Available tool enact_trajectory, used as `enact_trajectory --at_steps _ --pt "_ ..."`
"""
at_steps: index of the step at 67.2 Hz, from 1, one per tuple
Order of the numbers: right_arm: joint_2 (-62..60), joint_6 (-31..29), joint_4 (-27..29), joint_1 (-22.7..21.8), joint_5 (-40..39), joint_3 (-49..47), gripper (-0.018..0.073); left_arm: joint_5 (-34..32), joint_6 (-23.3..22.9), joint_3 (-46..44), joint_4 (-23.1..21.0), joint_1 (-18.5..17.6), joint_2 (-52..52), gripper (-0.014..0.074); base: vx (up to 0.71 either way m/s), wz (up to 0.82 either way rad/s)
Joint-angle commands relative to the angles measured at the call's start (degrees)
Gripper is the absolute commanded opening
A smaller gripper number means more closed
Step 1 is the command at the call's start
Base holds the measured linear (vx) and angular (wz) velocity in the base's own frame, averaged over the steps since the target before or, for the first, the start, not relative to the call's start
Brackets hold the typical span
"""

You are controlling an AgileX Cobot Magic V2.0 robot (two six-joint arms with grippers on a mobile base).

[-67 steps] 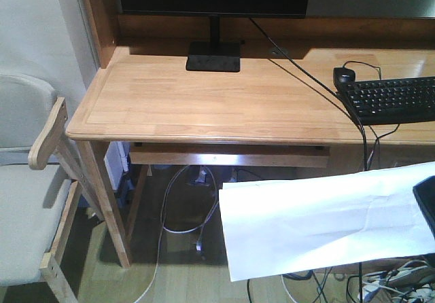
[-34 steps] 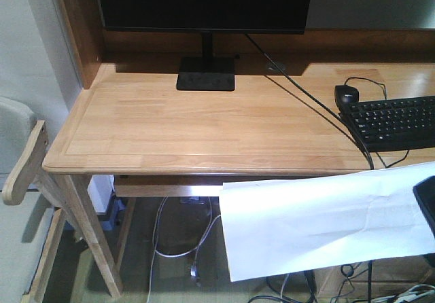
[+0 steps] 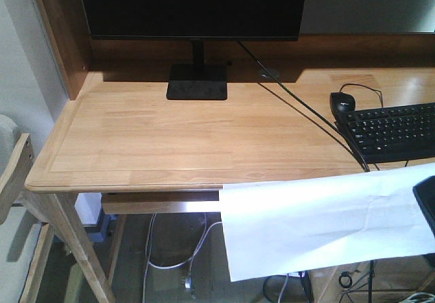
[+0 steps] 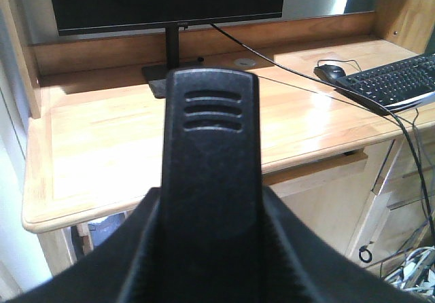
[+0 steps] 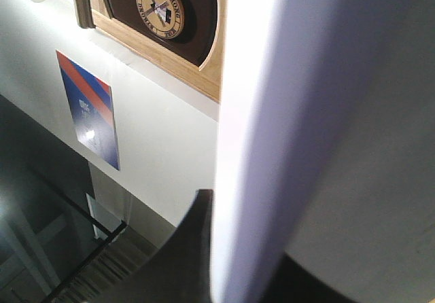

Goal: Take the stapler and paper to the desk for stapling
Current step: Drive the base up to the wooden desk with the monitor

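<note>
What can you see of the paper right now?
The paper is a plain white, blank sheet with faint fold creases. It hangs in the air before the desk, apparently not resting on it; its upper edge overlaps the desk's front edge in the front view. Its left end is free. The right wrist view shows it edge-on, rising from the right tool, which appears to pinch it.
</note>
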Motion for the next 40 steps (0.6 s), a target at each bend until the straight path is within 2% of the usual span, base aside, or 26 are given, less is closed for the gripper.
enact_trajectory --at_steps 1,40 --pt "0.2 -0.5 0.9 0.0 -3.6 1.3 -0.0004 -6.7 0.0 -1.7 -0.1 -0.2 0.8 -0.0006 0.08 -0.02" --pt "0.2 -0.5 0.9 0.0 -3.6 1.3 -0.0004 -6.7 0.0 -1.7 -0.1 -0.2 0.8 -0.0006 0.07 -0.02"
